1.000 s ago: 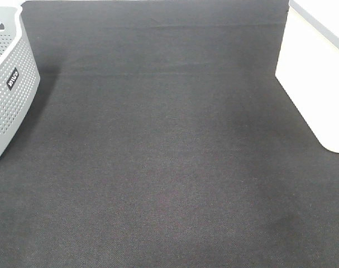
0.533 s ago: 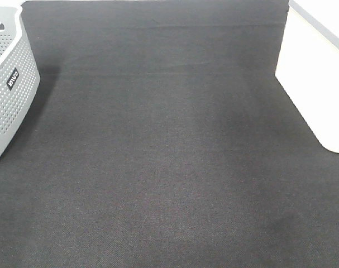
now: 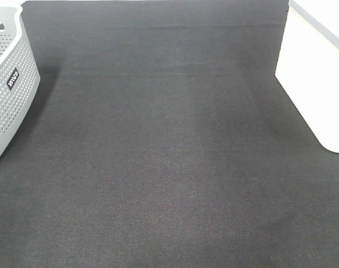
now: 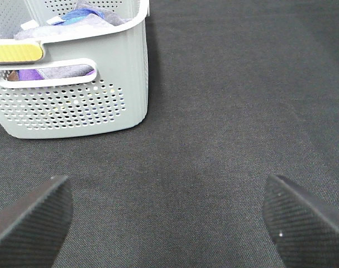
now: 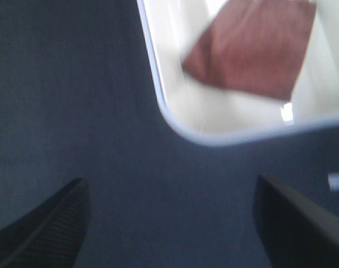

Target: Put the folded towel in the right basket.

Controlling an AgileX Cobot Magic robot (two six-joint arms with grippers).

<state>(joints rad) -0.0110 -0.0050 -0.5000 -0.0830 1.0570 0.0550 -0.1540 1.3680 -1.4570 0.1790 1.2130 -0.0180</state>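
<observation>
Dark cloth covers our table [image 3: 169, 167], bare between the two baskets. Our right fingers [image 5: 169, 223] are spread wide and hold nothing; beyond their tips, inside the white right basket [image 5: 175, 120], lies the folded towel [image 5: 253, 47], reddish-brown and flat on the bottom, so we judge the placing done and the spread fingers those of a completed release. Our left fingers [image 4: 169, 218] are likewise parted and idle, with the grey perforated basket [image 4: 68, 106] of mixed cloths ahead of them.
</observation>
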